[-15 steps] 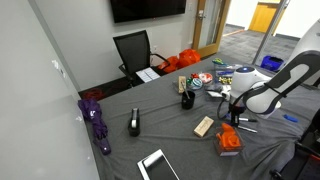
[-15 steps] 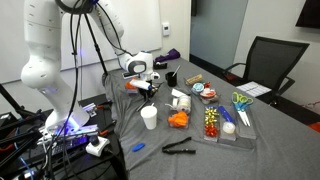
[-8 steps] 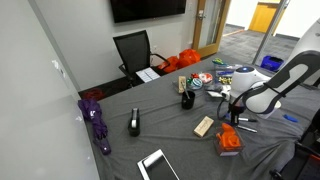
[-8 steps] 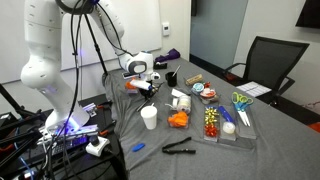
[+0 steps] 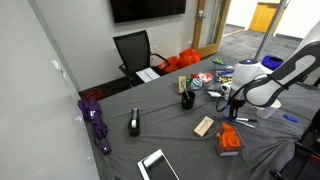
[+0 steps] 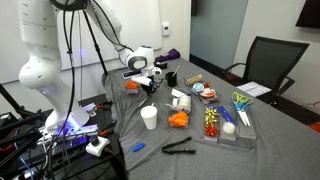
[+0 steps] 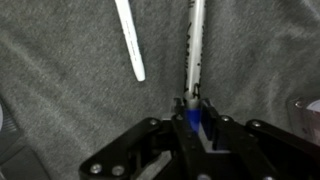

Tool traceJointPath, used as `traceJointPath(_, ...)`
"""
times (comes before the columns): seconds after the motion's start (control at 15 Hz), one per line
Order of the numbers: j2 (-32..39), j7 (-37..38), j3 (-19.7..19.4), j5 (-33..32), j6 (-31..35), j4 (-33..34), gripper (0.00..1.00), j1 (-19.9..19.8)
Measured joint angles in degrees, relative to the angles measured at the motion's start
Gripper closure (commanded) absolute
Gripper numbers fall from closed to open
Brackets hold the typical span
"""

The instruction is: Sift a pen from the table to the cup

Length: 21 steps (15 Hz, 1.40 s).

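Note:
My gripper (image 7: 196, 118) is shut on a white pen with a blue end (image 7: 195, 50), which sticks out from between the fingers over the grey cloth. A second white pen (image 7: 130, 40) lies loose on the cloth beside it. In both exterior views the gripper (image 5: 234, 104) (image 6: 150, 90) hangs low over the table. The small black cup (image 5: 187, 99) with a light pen in it stands a short way off from the gripper, toward the table's middle; it also shows in an exterior view (image 6: 171, 77).
A white paper cup (image 6: 149, 117) and an orange object (image 6: 179, 120) stand near the gripper. A wooden block (image 5: 204, 126), a black tape dispenser (image 5: 134, 123), a tablet (image 5: 157, 165) and a purple umbrella (image 5: 96, 120) lie on the table. A tray of small items (image 6: 225, 118) is further along.
The arm has risen a little with the pen held in the gripper. The black cup and the other things have not moved.

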Motion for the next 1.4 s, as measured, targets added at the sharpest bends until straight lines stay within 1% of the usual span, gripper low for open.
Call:
traceJointPath(0.47, -5.3, -2.7, 1.7, 7.4, -1.8, -0.3, 0.95, -2.3)
traceJointPath(0.67, -6.6, -3.6, 1.8, 10.6, -1.7, -0.3, 0.95, -2.6)
traceJointPath(0.8, -6.9, -4.6, 2.2, 13.8, -1.2, 0.1, 0.95, -2.9)
traceJointPath(1.13, -7.7, -6.2, 5.3, 24.4, 2.6, 2.2, 0.95, -3.4)
traceJointPath(1.4, -7.7, -6.7, 8.7, 33.1, 7.7, 5.3, 0.95, -3.6)
